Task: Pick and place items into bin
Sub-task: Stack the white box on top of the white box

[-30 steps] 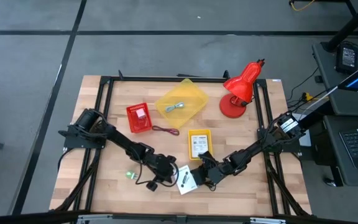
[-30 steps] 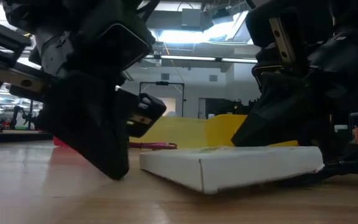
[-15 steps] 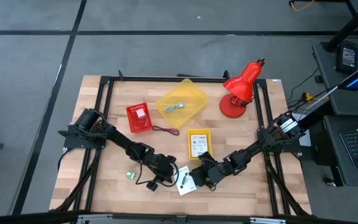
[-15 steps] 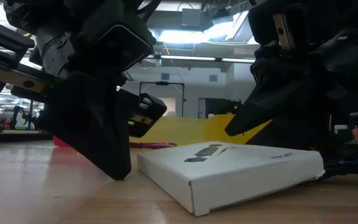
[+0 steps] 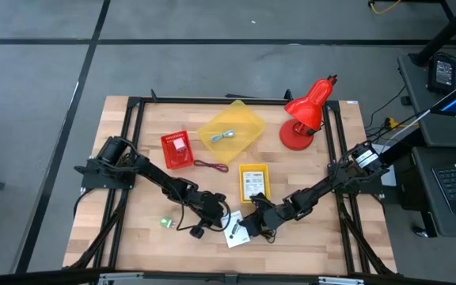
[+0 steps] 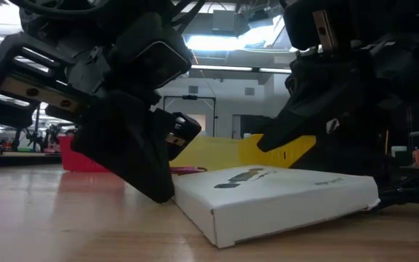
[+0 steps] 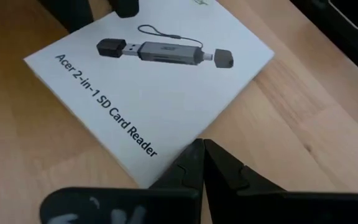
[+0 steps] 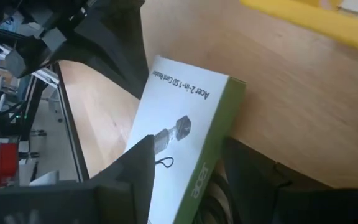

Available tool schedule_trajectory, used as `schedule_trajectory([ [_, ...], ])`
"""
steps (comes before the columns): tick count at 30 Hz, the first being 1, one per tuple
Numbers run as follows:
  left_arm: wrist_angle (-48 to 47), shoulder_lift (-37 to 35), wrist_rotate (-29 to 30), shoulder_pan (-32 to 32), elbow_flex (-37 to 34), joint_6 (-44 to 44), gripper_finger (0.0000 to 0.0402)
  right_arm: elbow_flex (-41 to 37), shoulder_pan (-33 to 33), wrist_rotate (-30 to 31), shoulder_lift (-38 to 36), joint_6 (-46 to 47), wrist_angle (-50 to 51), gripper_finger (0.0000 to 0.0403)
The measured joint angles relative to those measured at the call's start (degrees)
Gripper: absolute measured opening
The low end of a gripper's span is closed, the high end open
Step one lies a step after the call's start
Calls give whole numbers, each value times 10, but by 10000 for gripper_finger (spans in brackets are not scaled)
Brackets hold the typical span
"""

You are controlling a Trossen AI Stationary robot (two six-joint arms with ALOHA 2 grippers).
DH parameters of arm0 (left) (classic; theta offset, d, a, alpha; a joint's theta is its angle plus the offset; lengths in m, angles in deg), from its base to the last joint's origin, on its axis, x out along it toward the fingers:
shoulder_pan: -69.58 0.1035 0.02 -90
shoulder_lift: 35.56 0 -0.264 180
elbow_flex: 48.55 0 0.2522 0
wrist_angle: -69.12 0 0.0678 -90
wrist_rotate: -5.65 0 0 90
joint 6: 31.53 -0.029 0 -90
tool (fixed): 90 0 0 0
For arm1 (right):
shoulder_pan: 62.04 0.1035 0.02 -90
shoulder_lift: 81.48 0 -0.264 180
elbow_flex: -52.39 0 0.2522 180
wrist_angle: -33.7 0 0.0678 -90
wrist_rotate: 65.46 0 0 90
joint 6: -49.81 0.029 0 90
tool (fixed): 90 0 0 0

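A white SD card reader box (image 5: 234, 231) lies near the table's front edge, tilted, with its printed face (image 6: 268, 182) toward the low camera. My left gripper (image 7: 202, 148) is shut, and its tips are at the box's left corner. My right gripper (image 8: 188, 155) is open; its two fingers stand astride the box's right edge. The yellow bin (image 5: 230, 132) at the back holds a small grey item. A small yellow basket (image 5: 253, 182), a dark red cord (image 5: 210, 165), a tiny green object (image 5: 165, 223) and a black cord (image 5: 196, 232) lie loose on the table. My left gripper touches the box's corner (image 7: 188, 149) with the tips of its shut fingers (image 6: 158, 191), slanting down from the table's left. My right gripper has one finger (image 8: 135, 168) over the box's white face and the other (image 8: 253, 171) beside its green side (image 8: 213, 155); I cannot tell whether either touches.
A red basket (image 5: 176, 149) stands left of the bin. A red desk lamp (image 5: 305, 115) stands at the back right. A black frame (image 5: 133, 134) runs along the table's sides. Bare wood lies between the box and the small yellow basket.
My right gripper has opened around the box's edge. The box has tipped, so its printed top now faces the low camera. My left gripper has moved toward the table's right, up to the box's corner.
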Motion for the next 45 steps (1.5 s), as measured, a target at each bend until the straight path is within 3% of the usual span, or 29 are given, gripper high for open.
schedule_trajectory([
  [36, 7, 0, 4, 8, 0, -15, 2, 2, -30, -75, 4, 21, 56, 168],
  [45, 1, 0, 5, 11, 0, -19, 2, -3, -33, -88, 4, 14, 7, 167],
])
